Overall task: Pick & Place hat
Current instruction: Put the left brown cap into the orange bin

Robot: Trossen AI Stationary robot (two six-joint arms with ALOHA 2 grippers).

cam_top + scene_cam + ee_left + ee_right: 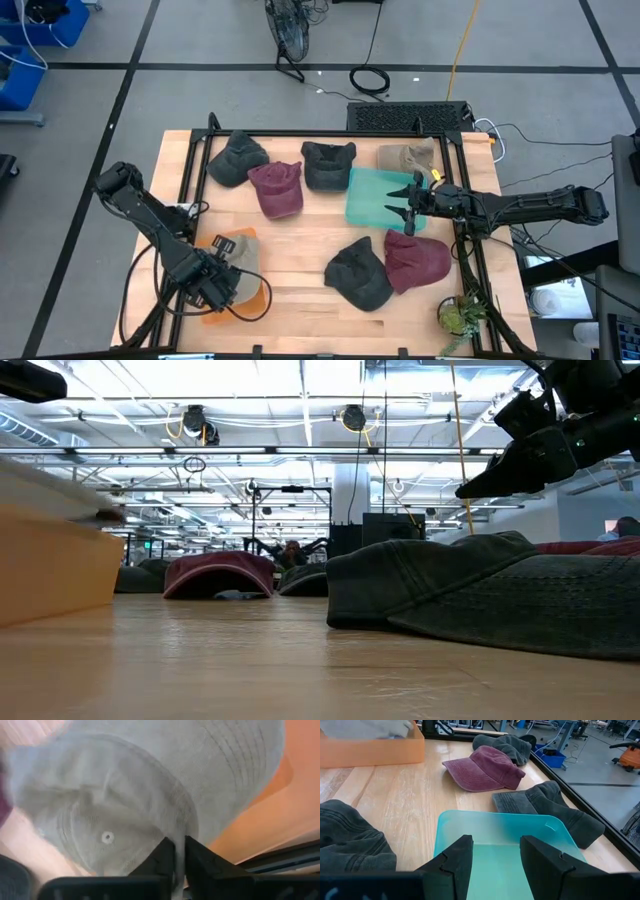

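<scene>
The left gripper (222,285) sits over the shallow orange bin (252,296) at the table's front-left corner and hides much of the pale grey corduroy cap (240,283) lying in it. In the left wrist view its fingers (161,857) are pressed almost together, pinching a fold of the cap's (150,785) fabric beside the crown button; the cap fills most of that view, with its stitched brim at the upper right. The right gripper (410,200) hangs with its fingers (451,861) partly open above the translucent teal plastic tray (370,195) at the table's right-centre. A maroon cotton cap (485,767) beyond the tray points its brim toward the orange bin (370,750). No writing is legible anywhere.
</scene>
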